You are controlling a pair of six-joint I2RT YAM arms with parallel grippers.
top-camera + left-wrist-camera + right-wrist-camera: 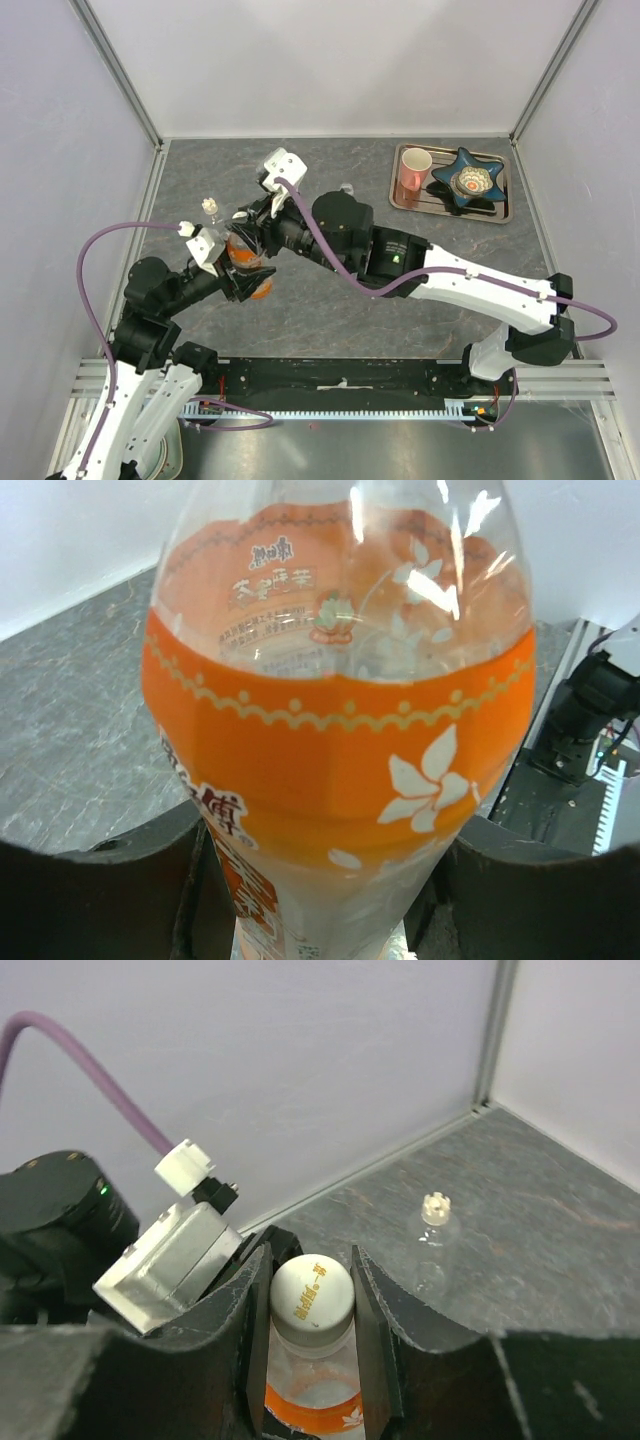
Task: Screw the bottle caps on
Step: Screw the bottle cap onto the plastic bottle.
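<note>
On one orange bottle [340,750], left gripper [320,895] closed round its body, right gripper [312,1305] pinching its one white cap [312,1288], one tiny clear bottle [432,1252] standing nearby, apart from it.

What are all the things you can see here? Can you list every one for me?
Plastic bottle with orange label: one, orange and clear, left of the table's middle, between both arms.
Small white round screw cap: one, white, on that bottle's top.
Tiny clear plastic bottle: one, clear with a pale top, standing on the table just beyond the orange one.
Metal tray: one, silver, far right of the table.
Pink mug: one, pink, left part of the tray.
Blue star-shaped dish: one, blue, on the tray beside the mug.
Grey stone-patterned table: one, grey, under everything.
Left arm's fingers: two, black, clamped on the orange bottle's body.
Right arm's fingers: two, black, closed on the cap.
</note>
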